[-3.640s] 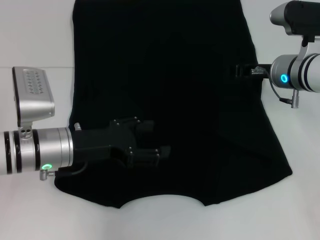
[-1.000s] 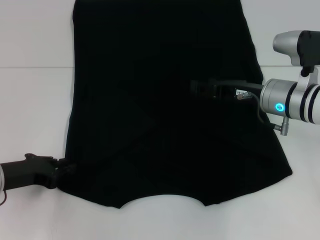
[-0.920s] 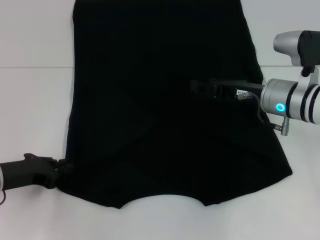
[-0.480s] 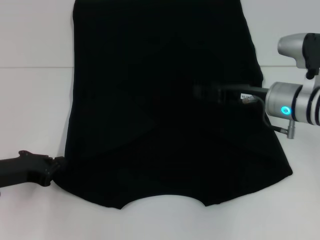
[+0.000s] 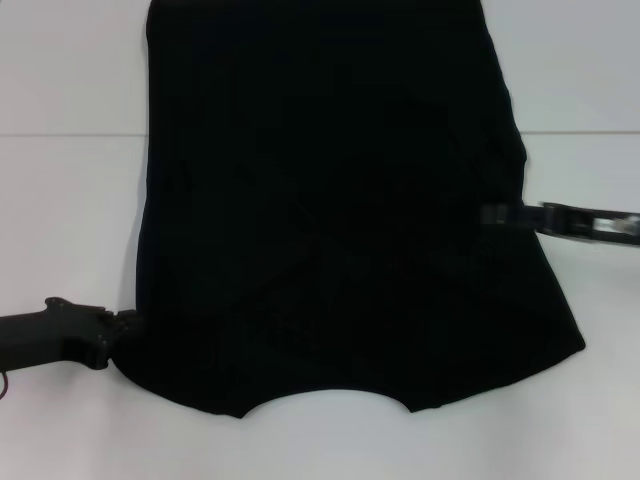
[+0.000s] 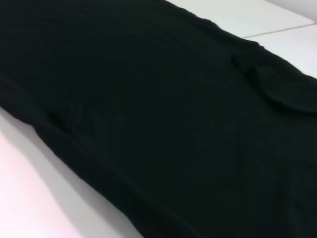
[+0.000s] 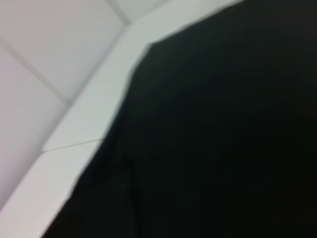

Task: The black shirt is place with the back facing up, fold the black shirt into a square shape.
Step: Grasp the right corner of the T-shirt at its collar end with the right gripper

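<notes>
The white table (image 5: 60,220) takes up the whole scene, and most of its middle is covered by the black shirt (image 5: 330,210), which is spread flat with its plain side up; no lettering is seen. The cloth runs from the far edge of the head view down to a curved near edge, where a shallow notch of table is shown between 2 lower corners. Soft creases are seen across the lower half, and in the left wrist view a raised fold is seen near one edge of the shirt (image 6: 163,124).

The left gripper (image 5: 118,328) is found at the shirt's near left corner — its tip is right at the cloth edge, low over the table. Cloth is most likely pinched there, though black is set against black.

The right gripper (image 5: 498,215) is found at the shirt's right edge, about midway along it — blurred, its tip over the cloth. Its fingers' spread cannot be told.
</notes>
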